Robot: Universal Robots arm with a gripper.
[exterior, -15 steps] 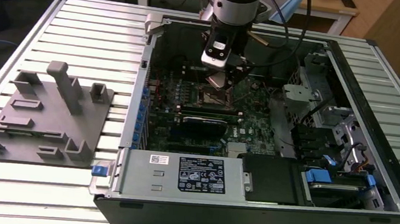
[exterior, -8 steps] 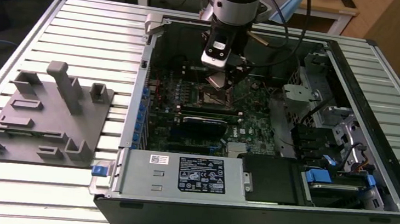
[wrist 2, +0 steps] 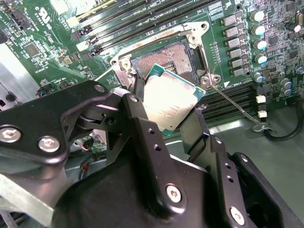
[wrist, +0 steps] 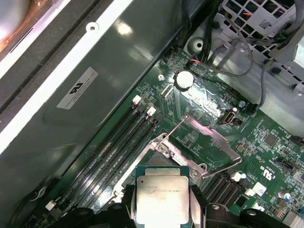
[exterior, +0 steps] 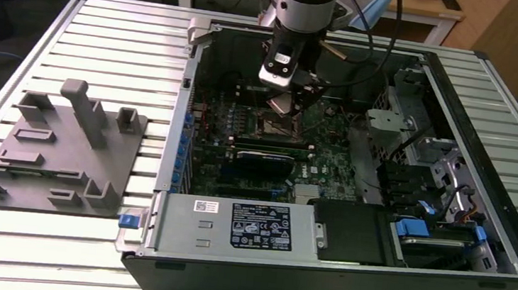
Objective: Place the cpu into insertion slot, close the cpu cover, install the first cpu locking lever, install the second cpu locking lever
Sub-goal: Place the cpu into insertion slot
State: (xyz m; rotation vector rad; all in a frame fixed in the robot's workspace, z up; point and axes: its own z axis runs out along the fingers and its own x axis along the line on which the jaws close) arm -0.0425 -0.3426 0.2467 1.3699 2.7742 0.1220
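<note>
— Gripper first: what do we see it doing?
— We see its two black fingers closed partway, pinching the cpu by opposite edges.
— Where do we put the cpu against the board?
— We see it tilted above the near edge of the insertion slot, not seated; the slot's contact field lies bare. In the first wrist view the cpu cover stands swung open beyond the slot. A thin locking lever angles away from the slot's corner.
— And further out?
— We see the open computer case on a slatted table.
</note>
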